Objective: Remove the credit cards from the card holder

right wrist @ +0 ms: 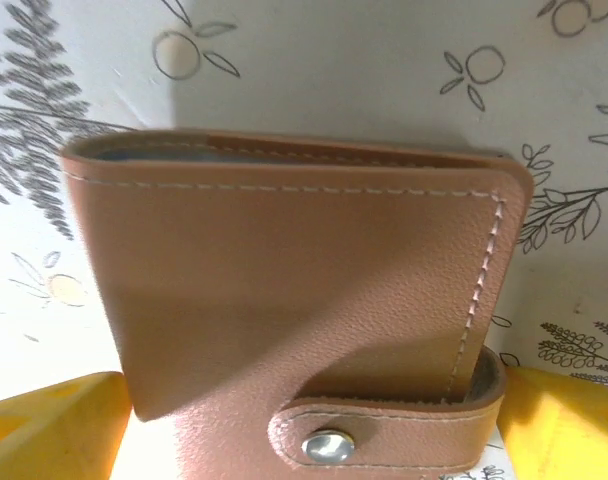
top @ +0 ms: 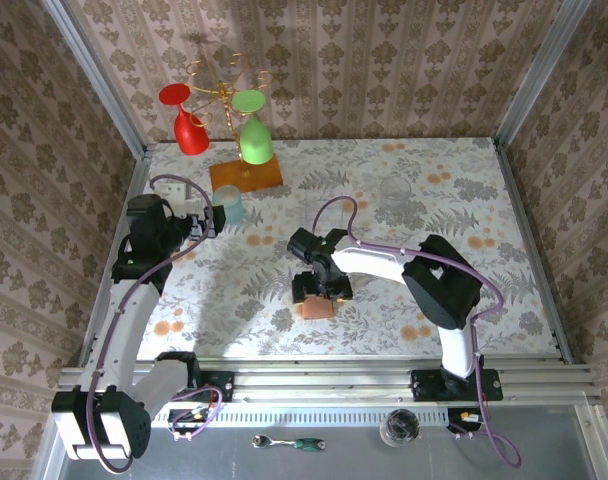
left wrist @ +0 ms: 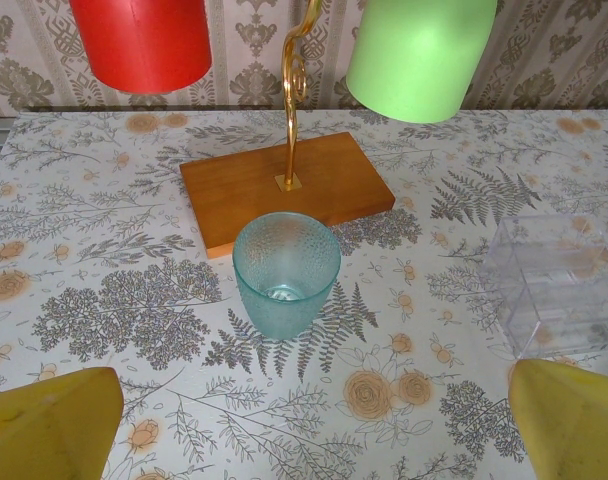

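Between open right jaws, card holder (right wrist: 294, 290) snapped shut, cards hidden; left jaws open

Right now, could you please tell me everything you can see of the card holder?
The card holder is a flat tan leather wallet with pale stitching. It is closed, its tab fastened by a silver snap; grey lining shows at its top edge. It lies flat on the floral table, under the right gripper, whose yellow fingers flank it without clearly touching.
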Action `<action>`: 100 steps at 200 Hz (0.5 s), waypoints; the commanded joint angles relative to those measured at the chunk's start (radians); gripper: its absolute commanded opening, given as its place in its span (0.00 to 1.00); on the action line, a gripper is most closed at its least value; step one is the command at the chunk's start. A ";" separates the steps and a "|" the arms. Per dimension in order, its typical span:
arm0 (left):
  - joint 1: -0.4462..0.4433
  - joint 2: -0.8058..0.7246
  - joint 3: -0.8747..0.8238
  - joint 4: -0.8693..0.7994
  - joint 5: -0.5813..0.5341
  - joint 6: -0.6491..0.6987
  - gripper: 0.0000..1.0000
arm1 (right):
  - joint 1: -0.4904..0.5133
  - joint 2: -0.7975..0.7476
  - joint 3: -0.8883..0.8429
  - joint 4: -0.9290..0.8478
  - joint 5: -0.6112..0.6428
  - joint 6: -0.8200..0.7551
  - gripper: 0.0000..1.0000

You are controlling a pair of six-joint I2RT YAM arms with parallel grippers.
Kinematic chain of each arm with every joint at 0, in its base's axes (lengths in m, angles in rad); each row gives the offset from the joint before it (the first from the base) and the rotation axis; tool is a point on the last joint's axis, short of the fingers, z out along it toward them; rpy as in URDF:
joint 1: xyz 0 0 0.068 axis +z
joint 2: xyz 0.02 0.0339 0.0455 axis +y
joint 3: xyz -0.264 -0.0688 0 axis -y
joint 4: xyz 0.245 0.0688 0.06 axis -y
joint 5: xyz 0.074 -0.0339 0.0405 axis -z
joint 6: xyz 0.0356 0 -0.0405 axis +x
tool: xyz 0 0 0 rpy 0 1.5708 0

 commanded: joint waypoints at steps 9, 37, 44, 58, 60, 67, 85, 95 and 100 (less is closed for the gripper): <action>-0.006 0.008 0.002 0.012 0.008 0.013 1.00 | 0.004 0.027 0.034 -0.041 0.019 0.012 0.88; -0.003 0.012 0.002 0.012 0.007 0.013 1.00 | 0.002 0.025 0.058 -0.061 0.037 0.001 0.81; -0.003 0.014 0.001 0.013 0.008 0.012 1.00 | 0.001 0.025 0.064 -0.064 0.039 -0.003 0.80; -0.002 0.017 0.004 0.009 0.009 0.011 1.00 | -0.002 0.026 0.072 -0.069 0.041 -0.008 0.78; -0.001 0.018 0.005 0.008 0.009 0.011 1.00 | -0.004 0.026 0.074 -0.069 0.041 -0.009 0.78; -0.002 0.018 0.005 0.006 0.009 0.011 1.00 | -0.008 0.025 0.080 -0.071 0.041 -0.012 0.77; -0.002 0.017 0.011 -0.005 0.006 0.007 1.00 | -0.021 0.027 0.095 -0.073 0.042 -0.026 0.76; -0.002 0.015 0.016 -0.015 0.000 -0.007 1.00 | -0.031 0.031 0.107 -0.074 0.042 -0.037 0.75; -0.002 0.016 0.020 -0.020 -0.004 -0.019 1.00 | -0.035 0.036 0.113 -0.074 0.044 -0.042 0.75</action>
